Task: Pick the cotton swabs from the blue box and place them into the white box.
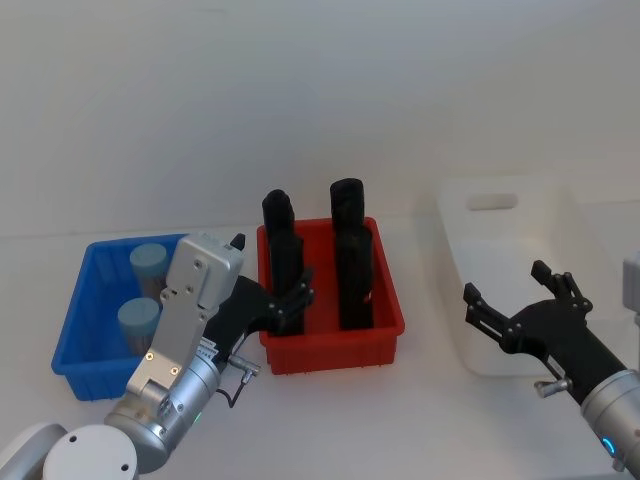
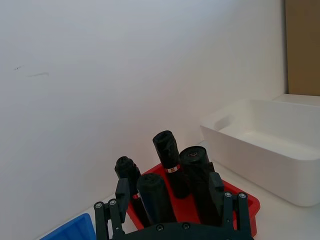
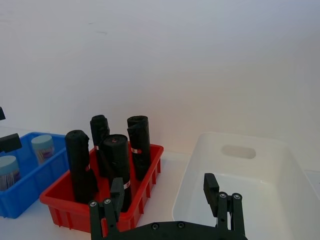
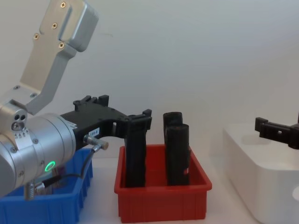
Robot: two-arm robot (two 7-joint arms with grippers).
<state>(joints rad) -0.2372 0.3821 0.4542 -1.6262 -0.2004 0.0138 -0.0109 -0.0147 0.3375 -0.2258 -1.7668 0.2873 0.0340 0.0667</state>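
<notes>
At the left of the white table (image 1: 420, 420), a low, ribbed, bright-blue plastic box (image 1: 75, 310) holds two small clear cotton swab jars with pale blue lids, one farther back (image 1: 150, 262) and one nearer (image 1: 138, 318), both upright and close together. The left gripper (image 1: 298, 300) hovers with its fingers spread and nothing between them. It is not over the blue box but to its right, at the near left corner of the red ribbed plastic bin (image 1: 330, 355), close beside the tall black upright blocks (image 1: 350, 250) standing there. The right gripper (image 1: 507, 283) hangs bare, fingers wide apart, above the near part of the large smooth white box (image 1: 450, 250) on the right. The first hazard, as I judge it, is a left finger clipping a black block and toppling it on the swing left. Next, the jars stand so close that a descending finger could land on a lid or knock the neighbour over. A smooth round jar may slip from a light pinch over the red bin, and the right gripper could block the drop.
</notes>
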